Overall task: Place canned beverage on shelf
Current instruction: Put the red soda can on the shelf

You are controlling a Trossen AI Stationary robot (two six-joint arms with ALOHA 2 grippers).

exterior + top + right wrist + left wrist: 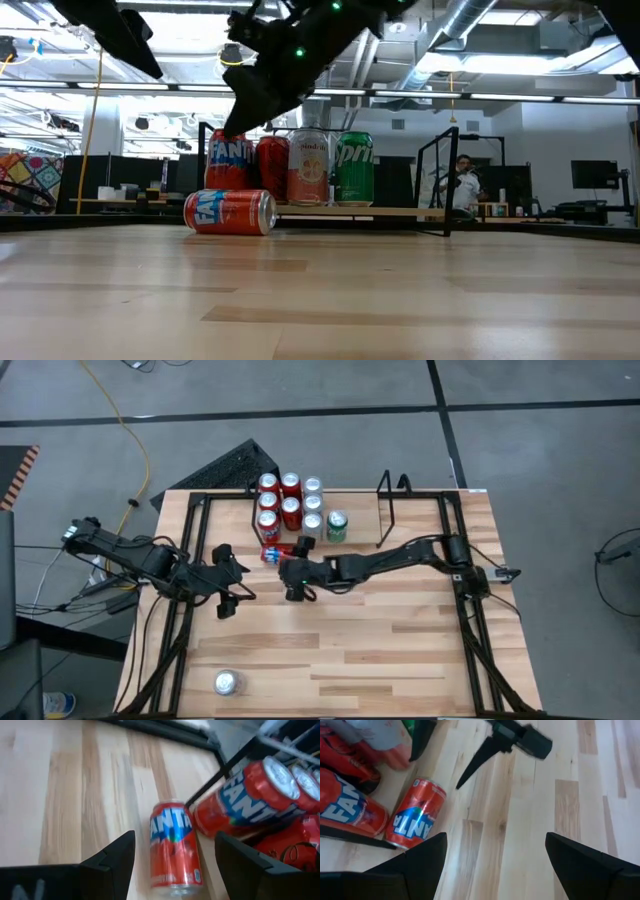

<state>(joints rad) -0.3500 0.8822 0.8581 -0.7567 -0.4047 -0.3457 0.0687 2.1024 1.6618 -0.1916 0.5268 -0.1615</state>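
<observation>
A red Fanta can (273, 553) lies on its side on the wooden worktop (400, 630), just in front of the black wire shelf (392, 510) that stands along the far edge. It has not yet been placed. On the shelf, upright cans fill the left end: several red cans (279, 500), a few silver-topped ones, and a green Sprite can (337, 526) at the front of the row; the shelf's right half is bare. The fallen can rests close against the shelf's front rod, its length running roughly along that edge.

The right pincer (172, 852) hovers just above and near the can, its fingers partly open and gripping nothing; in the right wrist view the can lies between them, a little ahead. The left pincer (492, 855) hangs over the middle-left of the worktop, wide open and empty, pointed toward the same can. Another can with a silver top (226, 682) stands near the worktop's front-left corner, well apart.

The can looks rigid and smooth, probably full and so fairly heavy; painted aluminium is slippery and its round side will roll if nudged. The surest hold seems to be across the middle of the barrel, fingers on opposite sides, squeezing only moderately to avoid denting. It must then be turned upright before being set in the free space beside the green can.
</observation>
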